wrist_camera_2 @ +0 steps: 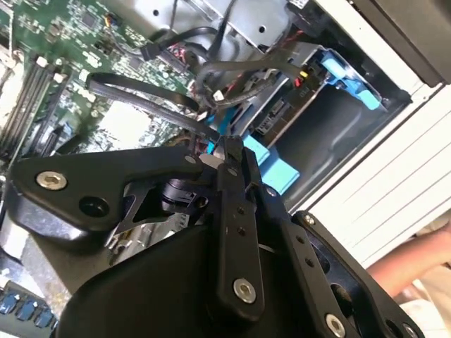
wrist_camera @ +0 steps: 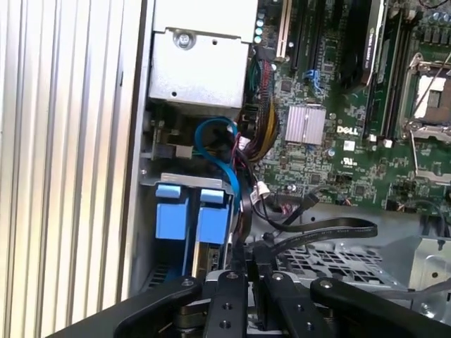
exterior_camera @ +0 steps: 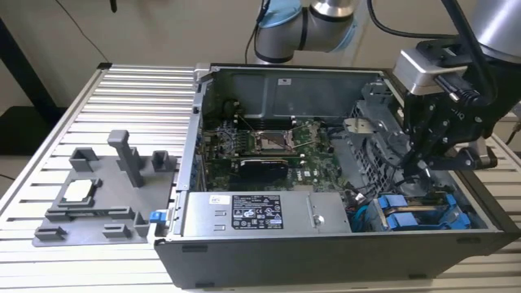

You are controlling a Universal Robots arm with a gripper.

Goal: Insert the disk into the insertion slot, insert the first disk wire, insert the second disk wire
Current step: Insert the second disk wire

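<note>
A black rectangular sticker (exterior_camera: 256, 212) on the long grey metal box (exterior_camera: 326, 213) carries rows of white print and symbols, too small to read. Just beside it sits a small white label (exterior_camera: 219, 199), equally illegible. In the first wrist view, the green circuit board (wrist_camera: 331, 151) bears short white printed lettering (wrist_camera: 350, 130) beside its silver heatsink; finer markings elsewhere on the board cannot be made out.

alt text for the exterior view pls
A black robot hand reaches down into an open grey metal computer case, above the blue plastic drive carriers at its front corner. A grey plastic fixture tray lies on the ribbed aluminium table.
</note>
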